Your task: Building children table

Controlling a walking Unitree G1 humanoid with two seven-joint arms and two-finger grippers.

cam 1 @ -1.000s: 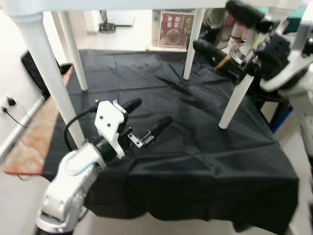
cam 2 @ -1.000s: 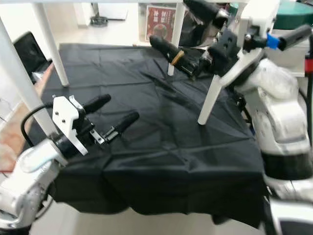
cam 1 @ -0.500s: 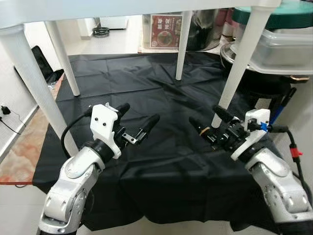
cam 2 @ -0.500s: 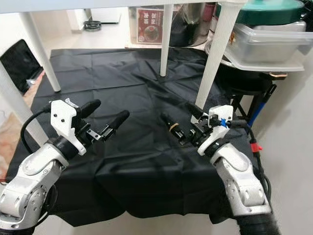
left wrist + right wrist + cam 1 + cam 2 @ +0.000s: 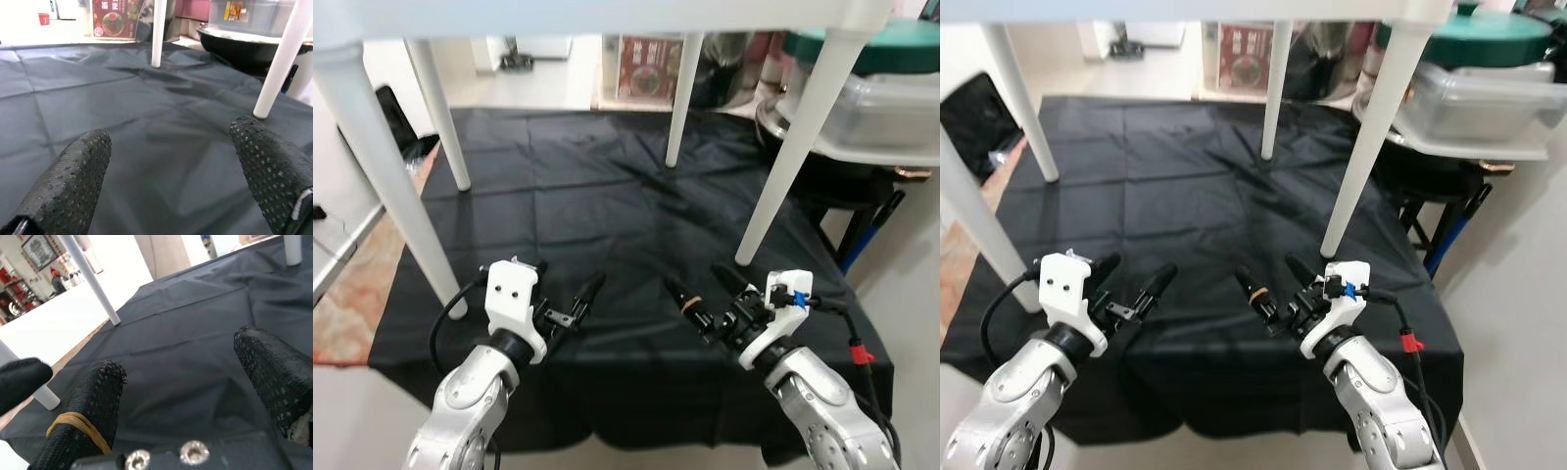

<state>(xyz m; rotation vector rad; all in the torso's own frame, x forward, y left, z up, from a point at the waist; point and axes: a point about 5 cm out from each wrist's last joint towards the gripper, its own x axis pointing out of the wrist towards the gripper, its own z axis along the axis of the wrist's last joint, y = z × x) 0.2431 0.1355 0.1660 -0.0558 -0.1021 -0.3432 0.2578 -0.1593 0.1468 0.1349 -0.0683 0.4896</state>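
White children's table (image 5: 607, 15) upright on four legs over black cloth (image 5: 607, 196), top at upper edge of head views. Near-right leg (image 5: 793, 147) planted on cloth just beyond right gripper (image 5: 705, 294): fingers spread wide, nothing held, yellow band on one finger. Left gripper (image 5: 563, 299) low over cloth near near-left leg (image 5: 386, 186), fingers apart, empty. Lidded tubs (image 5: 881, 88) right of table, probably on a stool.
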